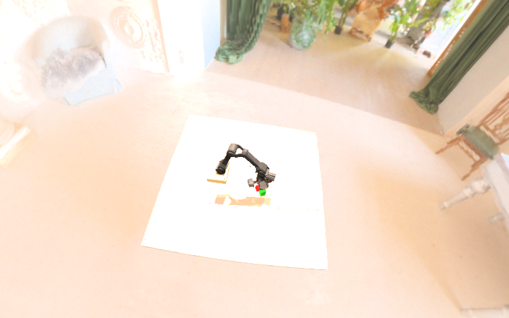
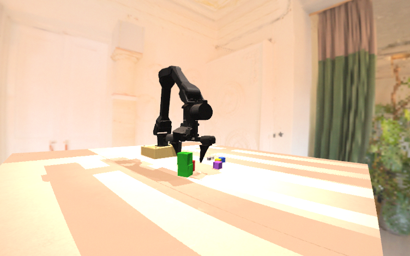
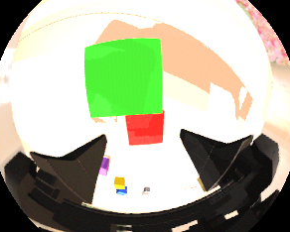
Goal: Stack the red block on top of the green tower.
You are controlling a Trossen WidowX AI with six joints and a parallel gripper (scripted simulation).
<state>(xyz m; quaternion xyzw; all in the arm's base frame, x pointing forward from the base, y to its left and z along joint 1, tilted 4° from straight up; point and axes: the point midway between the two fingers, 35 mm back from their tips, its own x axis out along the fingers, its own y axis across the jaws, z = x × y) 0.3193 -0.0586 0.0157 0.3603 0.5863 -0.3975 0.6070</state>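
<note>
The green tower (image 1: 262, 192) (image 2: 184, 164) (image 3: 124, 79) is two green blocks, one on the other, standing upright. The red block (image 1: 256, 187) (image 2: 193, 165) (image 3: 145, 129) is low on the table, close beside the tower on the arm-base side. In the exterior view the tower hides most of it, and I cannot tell whether they touch. My gripper (image 1: 256, 184) (image 2: 189, 158) (image 3: 144, 134) is open and empty, pointing down. Its fingertips are above the red block, one toward each side in the wrist view. In the exterior view one fingertip is partly hidden behind the tower's top.
A purple block (image 2: 217, 165) (image 3: 104, 166), a yellow block (image 2: 218, 159) (image 3: 119, 182), a blue block (image 2: 222, 159) (image 3: 121, 190) and a small grey object (image 2: 210, 158) (image 3: 146, 190) lie farther back toward the arm's side. The arm stands on a tan base (image 1: 216, 180) (image 2: 155, 152).
</note>
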